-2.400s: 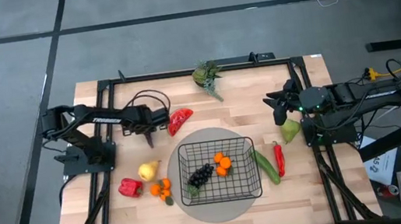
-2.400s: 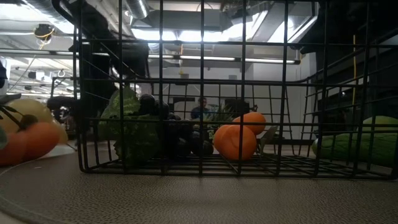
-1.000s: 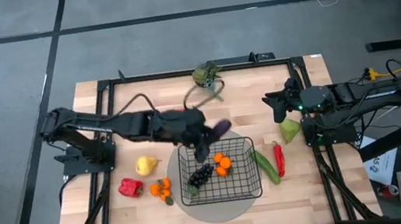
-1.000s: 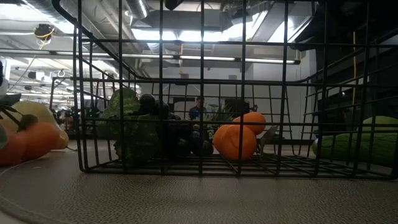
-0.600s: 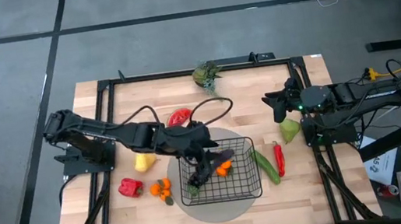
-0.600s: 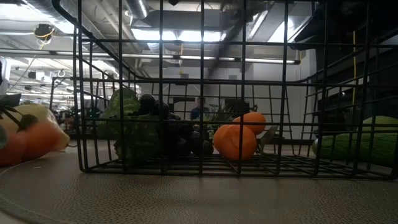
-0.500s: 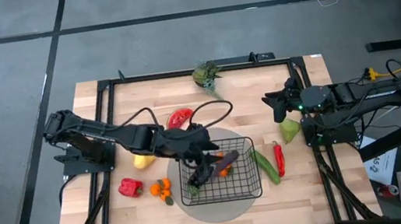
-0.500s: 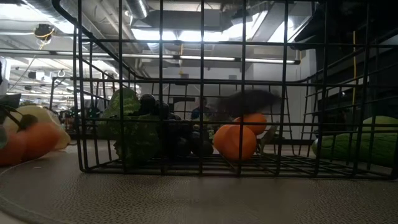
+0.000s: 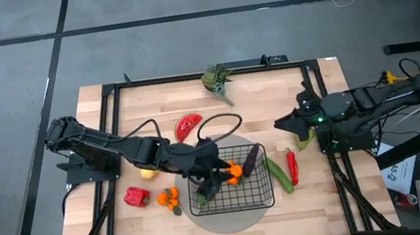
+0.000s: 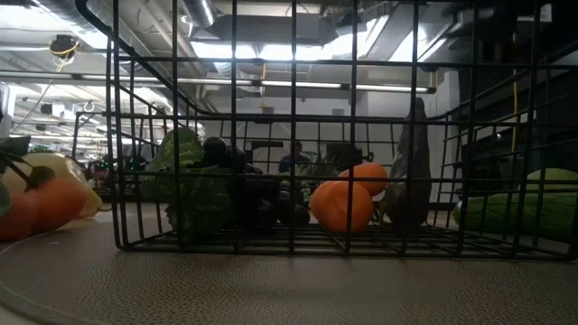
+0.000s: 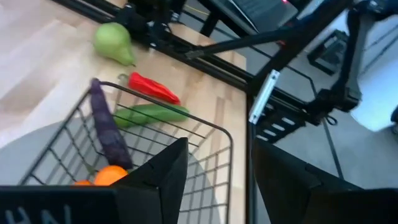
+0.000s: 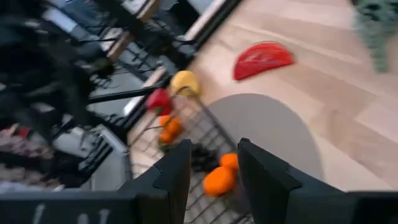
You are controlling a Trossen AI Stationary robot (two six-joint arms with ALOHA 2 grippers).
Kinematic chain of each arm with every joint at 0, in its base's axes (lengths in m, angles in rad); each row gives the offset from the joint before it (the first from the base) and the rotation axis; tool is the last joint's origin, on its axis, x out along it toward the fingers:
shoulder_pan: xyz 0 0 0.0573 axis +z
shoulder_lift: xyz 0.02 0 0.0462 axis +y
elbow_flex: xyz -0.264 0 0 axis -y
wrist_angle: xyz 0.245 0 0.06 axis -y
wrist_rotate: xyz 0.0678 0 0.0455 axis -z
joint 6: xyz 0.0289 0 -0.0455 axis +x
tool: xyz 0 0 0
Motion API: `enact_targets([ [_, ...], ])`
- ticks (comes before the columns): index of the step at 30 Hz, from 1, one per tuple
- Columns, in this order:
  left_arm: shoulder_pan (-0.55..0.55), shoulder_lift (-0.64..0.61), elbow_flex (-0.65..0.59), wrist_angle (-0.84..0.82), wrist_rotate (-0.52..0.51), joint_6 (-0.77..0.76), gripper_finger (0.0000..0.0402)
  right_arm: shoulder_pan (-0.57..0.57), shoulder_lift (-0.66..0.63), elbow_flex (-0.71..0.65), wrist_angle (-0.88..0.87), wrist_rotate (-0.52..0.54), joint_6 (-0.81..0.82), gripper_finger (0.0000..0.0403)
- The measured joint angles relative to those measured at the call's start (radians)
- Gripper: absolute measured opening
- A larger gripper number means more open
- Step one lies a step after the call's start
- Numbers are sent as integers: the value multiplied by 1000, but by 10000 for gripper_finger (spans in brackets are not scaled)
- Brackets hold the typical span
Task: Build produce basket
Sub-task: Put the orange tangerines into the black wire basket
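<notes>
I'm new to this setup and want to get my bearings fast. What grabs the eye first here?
The black wire basket on the grey round mat mid-table draws the eye, with the left gripper high above it, jaws empty. A purple eggplant leans upright against its far right wall, beside two oranges and dark grapes. The right gripper moves near the green pear at the table's right edge.

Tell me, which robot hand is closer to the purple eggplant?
The left one. The left gripper hangs over the basket, near the purple eggplant leaning in it. The right gripper is moving beyond the basket's far right corner, clearly farther off.
</notes>
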Motion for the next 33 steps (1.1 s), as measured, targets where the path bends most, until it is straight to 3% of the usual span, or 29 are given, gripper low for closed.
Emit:
enact_targets([
  [7, -65, 0, 0, -1, -7, -4, 171, 135, 39, 183, -276, 103, 91, 134],
  [20, -64, 0, 0, -4, -17, 3, 171, 282, 411, 550, -990, -30, 533, 134],
  [29, -57, -1, 0, -68, -7, 28, 171, 325, 582, 522, -987, -85, 578, 134],
  [33, -57, -25, -1, -269, 147, -28, 171, 325, 629, 515, -991, -170, 572, 134],
])
